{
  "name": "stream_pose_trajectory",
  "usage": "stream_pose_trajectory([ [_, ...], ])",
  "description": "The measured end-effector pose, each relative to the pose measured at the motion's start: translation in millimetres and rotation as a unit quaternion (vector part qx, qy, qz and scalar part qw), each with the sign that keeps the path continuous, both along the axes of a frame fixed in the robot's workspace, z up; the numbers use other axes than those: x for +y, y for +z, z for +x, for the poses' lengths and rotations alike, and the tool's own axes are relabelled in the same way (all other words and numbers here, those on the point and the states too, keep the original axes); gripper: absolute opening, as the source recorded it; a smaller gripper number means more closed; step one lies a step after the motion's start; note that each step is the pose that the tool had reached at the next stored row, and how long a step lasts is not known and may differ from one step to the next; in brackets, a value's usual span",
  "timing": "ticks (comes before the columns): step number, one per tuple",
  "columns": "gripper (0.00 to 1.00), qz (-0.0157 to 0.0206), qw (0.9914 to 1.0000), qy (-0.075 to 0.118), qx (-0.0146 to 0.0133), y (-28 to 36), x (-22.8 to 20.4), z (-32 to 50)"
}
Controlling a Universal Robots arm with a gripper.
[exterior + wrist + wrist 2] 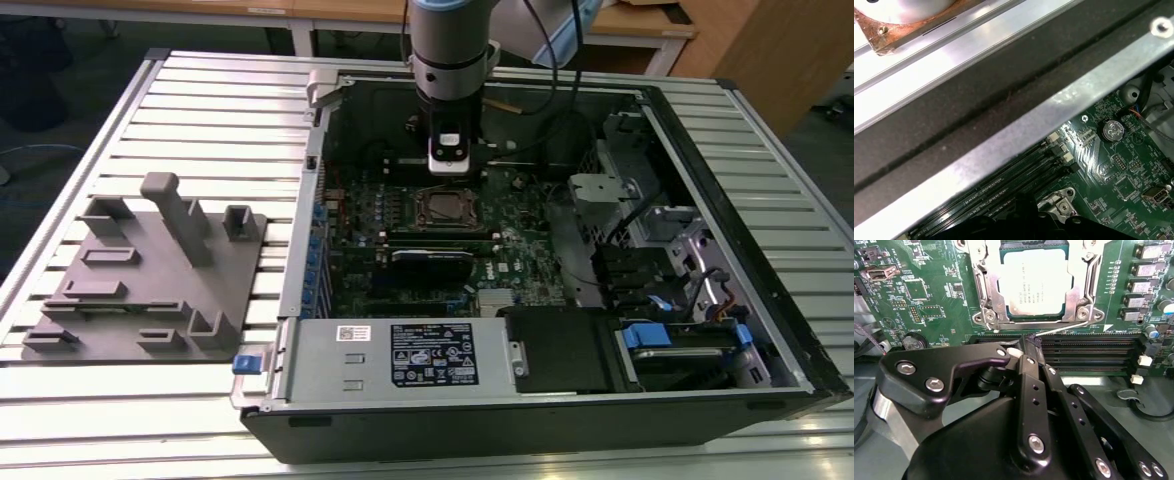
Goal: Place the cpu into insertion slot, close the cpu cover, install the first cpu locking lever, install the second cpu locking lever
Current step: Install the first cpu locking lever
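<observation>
Cpu lies flat in the insertion slot, the cpu cover framing its edges and seemingly lowered. In the exterior view, a grey fixture tray sits at left; the slot is at upper centre, with the gripper just above it in the frame. In the second wrist view its fingers are together, tip at a thin locking lever running crosswise along the slot's near edge.

Flat square cpu, dull silver-grey metal top, sits level in the square, silvery-rimmed insertion slot. Thin silvery frame-plate cpu cover lies flat along the chip's edges. Exterior view: slot toward 12 o'clock of the green circuit board centre.
</observation>
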State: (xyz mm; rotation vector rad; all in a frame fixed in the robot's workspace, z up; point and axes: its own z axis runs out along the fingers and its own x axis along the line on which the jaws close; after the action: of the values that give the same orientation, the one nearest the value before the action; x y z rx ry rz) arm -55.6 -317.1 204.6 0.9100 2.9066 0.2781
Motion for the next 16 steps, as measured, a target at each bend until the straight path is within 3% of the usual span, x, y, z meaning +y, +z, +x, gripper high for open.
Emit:
stream_pose_trajectory([
  [4,0.11,0.0,1.0,0.0,-0.0004,-0.4,0.0,-0.1],
  [7,0.11,-0.0002,0.99999,0.0,-0.0033,-1.5,-0.1,-0.1],
  [16,0.11,-0.0001,0.99997,0.0,-0.0073,-2.0,0.0,0.0],
])
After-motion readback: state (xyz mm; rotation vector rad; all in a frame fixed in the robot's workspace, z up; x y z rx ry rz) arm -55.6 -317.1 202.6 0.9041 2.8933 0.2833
